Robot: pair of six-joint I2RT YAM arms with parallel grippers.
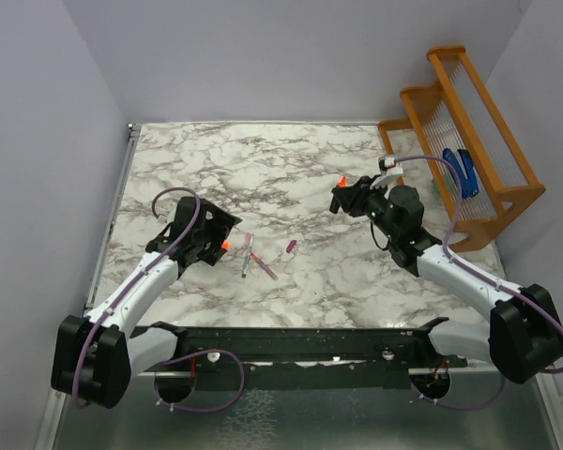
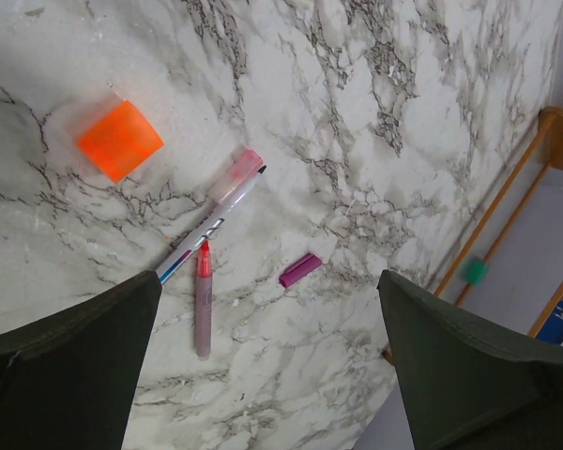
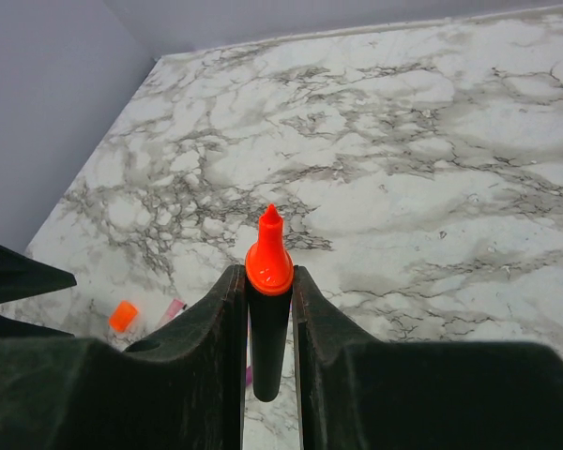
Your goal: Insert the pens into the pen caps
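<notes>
My right gripper (image 1: 345, 194) is shut on the stubby black marker (image 3: 268, 319), orange tip (image 1: 342, 180) pointing up, held above the table's middle right; its pads (image 3: 227, 309) clamp the barrel. The bright orange cap (image 2: 120, 141) lies on the marble, with the whitish-grey pen with a separate pink cap by its tip, the slim pink pen (image 2: 204, 298) and the magenta cap (image 2: 300, 269) beside it. My left gripper (image 2: 267, 291) is open and empty above these. In the top view the orange cap (image 1: 225, 245) lies right by the left gripper (image 1: 214, 232), then the pens (image 1: 249, 253) and the magenta cap (image 1: 290, 247).
An orange wooden rack (image 1: 469, 141) stands at the table's back right, with blue chunky objects (image 1: 464, 172) at it. Grey walls close in the marble table (image 1: 263, 159) on the left and at the back.
</notes>
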